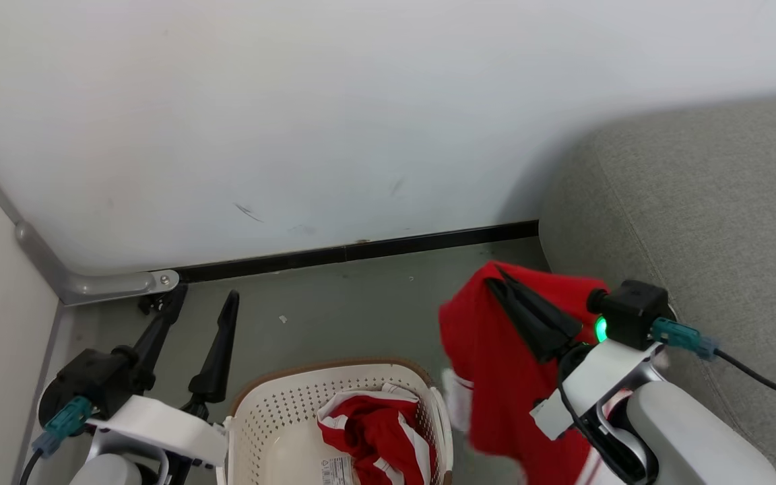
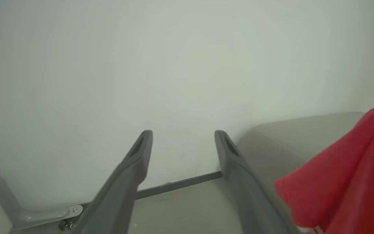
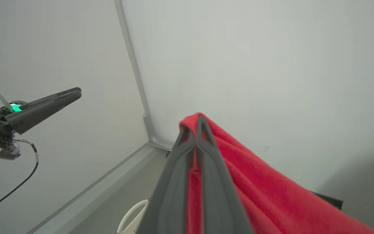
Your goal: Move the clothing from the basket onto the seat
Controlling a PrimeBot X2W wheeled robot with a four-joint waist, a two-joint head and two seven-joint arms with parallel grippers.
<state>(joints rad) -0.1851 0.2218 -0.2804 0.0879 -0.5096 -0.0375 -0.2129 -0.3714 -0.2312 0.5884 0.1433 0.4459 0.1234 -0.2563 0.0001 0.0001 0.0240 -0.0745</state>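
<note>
Counted: two garments, one basket, one sofa, two grippers.

The soft red garment with white trim (image 1: 489, 391) hangs in the air from the right gripper (image 1: 496, 275). That gripper's two long dark fingers are pressed together on a fold at the garment's top. It drapes beyond the basket's right rim, just beside the rounded corner of the large grey woven-fabric sofa (image 1: 711, 202).

The crumpled red-and-white striped garment (image 1: 374, 431) lies against the right wall inside the cream-white perforated plastic basket with a brown rim (image 1: 273, 411), which stands on the grey floor (image 1: 347, 303).

The left gripper (image 1: 205, 293) hovers off the basket's left rim, fingers spread wide and empty.

The left wrist view shows that gap head-on (image 2: 183, 133), with the hanging red cloth (image 2: 346, 182) at its right edge before the sofa (image 2: 284, 143). The right wrist view shows red fabric (image 3: 265, 188) wedged between the closed fingers (image 3: 193, 122). It also shows the left gripper (image 3: 76, 93) side-on, and a white loop (image 3: 131, 214), probably a basket handle.
</note>
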